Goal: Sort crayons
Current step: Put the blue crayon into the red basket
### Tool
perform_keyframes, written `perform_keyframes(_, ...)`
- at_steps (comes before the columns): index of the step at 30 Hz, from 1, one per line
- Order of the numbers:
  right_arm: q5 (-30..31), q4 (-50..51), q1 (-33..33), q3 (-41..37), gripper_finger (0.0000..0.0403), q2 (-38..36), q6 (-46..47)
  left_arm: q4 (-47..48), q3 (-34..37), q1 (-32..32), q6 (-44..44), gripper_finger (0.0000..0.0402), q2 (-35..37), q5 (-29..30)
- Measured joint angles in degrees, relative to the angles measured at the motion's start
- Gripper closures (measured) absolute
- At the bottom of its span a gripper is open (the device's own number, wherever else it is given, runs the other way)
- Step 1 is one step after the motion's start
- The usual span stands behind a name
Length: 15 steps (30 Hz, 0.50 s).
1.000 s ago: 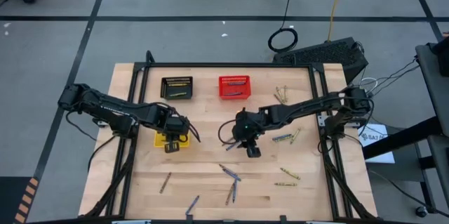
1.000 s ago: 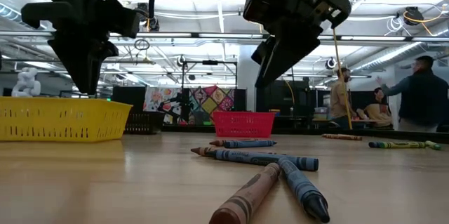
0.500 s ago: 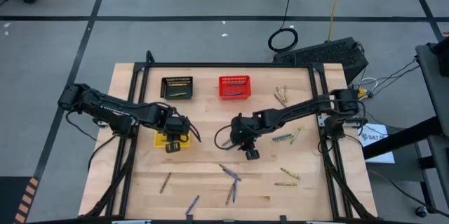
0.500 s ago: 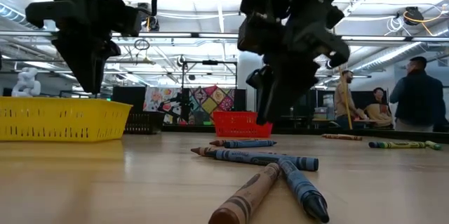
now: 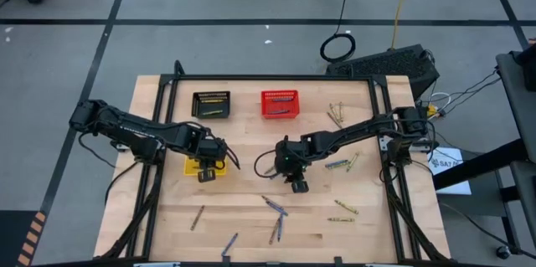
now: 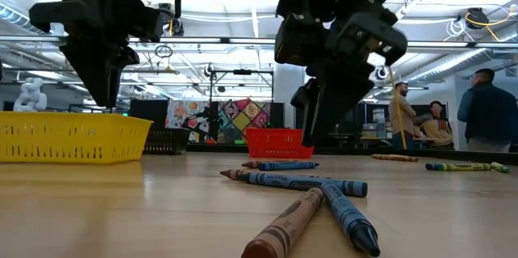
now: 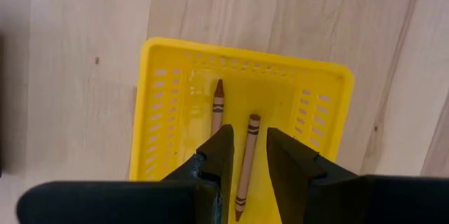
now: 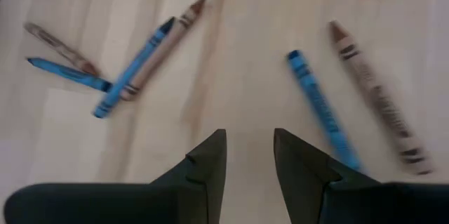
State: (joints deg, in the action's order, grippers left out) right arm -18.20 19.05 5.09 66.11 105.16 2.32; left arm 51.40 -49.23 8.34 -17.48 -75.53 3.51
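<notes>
Sorting partly done. Yellow basket holds two brown crayons; left gripper hangs over it, fingers parted, empty. Red basket and black basket, at 12 o'clock, each hold a few. Right gripper at table centre, released, nothing held. Loose crayons remain at 6 o'clock, more at 3: most still unsorted.

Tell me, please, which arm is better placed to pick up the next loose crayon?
The right. Its open gripper hangs empty over the table's middle, just above the crossed blue and brown crayons. The left gripper, also open, hovers over the yellow basket.
</notes>
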Motion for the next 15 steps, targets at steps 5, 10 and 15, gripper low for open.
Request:
perform_keyframes(5,-0.04,-0.27,1.8,0.0,0.0296,0.0,6.74,0.0,0.0,0.0,0.33,0.0318,0.0,0.0)
perform_keyframes(10,0.09,-0.37,2.79,0.0,0.0296,0.0,13.56,0.02,0.0,0.0,0.31,0.0318,0.0,0.0)
perform_keyframes(15,0.04,-0.43,2.97,0.0,0.0296,0.0,18.34,0.01,-0.01,0.0,0.2,0.0318,0.0,0.0)
